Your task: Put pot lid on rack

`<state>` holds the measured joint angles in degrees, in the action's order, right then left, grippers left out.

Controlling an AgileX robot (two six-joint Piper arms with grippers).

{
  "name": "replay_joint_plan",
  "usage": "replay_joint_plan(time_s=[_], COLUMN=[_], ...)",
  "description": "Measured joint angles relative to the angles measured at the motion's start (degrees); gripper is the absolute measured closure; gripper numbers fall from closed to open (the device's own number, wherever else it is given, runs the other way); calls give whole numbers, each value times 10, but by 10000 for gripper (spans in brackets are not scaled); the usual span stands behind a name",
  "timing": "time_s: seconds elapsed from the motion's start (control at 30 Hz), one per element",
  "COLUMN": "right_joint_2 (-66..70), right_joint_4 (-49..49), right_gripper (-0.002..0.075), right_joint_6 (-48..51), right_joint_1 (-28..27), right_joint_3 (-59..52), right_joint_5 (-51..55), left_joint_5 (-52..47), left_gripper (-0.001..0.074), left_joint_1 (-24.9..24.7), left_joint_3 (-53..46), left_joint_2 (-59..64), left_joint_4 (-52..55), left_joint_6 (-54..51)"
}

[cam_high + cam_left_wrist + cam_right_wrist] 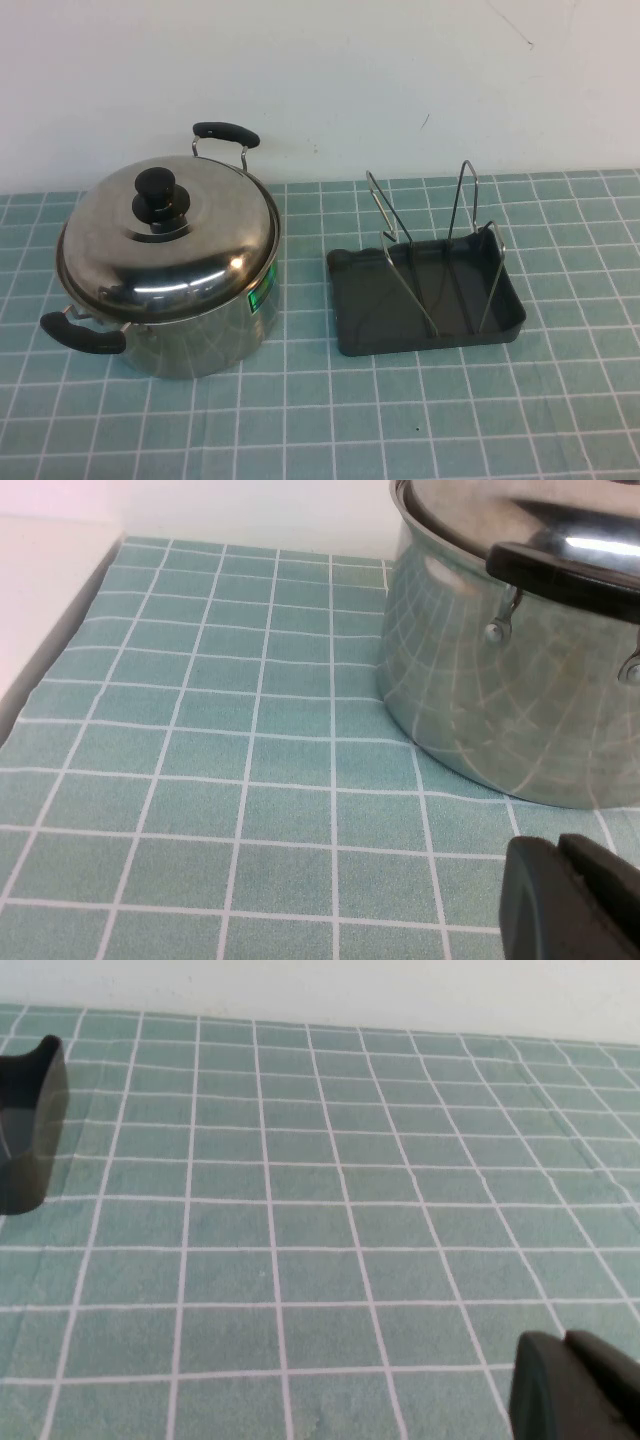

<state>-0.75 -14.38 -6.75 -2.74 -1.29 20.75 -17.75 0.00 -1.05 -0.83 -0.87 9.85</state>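
- Lid: domed shiny steel pot lid [165,245] with black knob seated on two-handled steel pot [205,330], untouched.
- Dark grey plastic rack [425,300] with wire loops empty, just beside, ready for the lid.
- Left gripper [575,900] low beside the pot, right gripper [580,1385] over bare mat; both fully shut, nothing visibly held.

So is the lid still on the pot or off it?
On. The pot lid sits flat on the pot; the rack holds nothing. Neither gripper touches it.

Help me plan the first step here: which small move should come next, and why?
Probably raise the left gripper from beside the pot toward the black knob: the pot lid sits closed on the pot, the rack stands empty, and the right gripper is low over bare cloth.
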Motion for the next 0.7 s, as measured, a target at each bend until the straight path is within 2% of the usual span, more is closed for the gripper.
replay_joint_plan(time_s=[0.7], right_joint_2=[0], right_joint_4=[0], right_gripper=[727], right_joint_6=[0], right_joint_1=[0], right_joint_3=[0], right_joint_5=[0], left_joint_5=[0], left_gripper=[738], left_joint_1=[0], left_joint_3=[0], left_joint_2=[0], left_joint_4=[9], left_joint_6=[-2])
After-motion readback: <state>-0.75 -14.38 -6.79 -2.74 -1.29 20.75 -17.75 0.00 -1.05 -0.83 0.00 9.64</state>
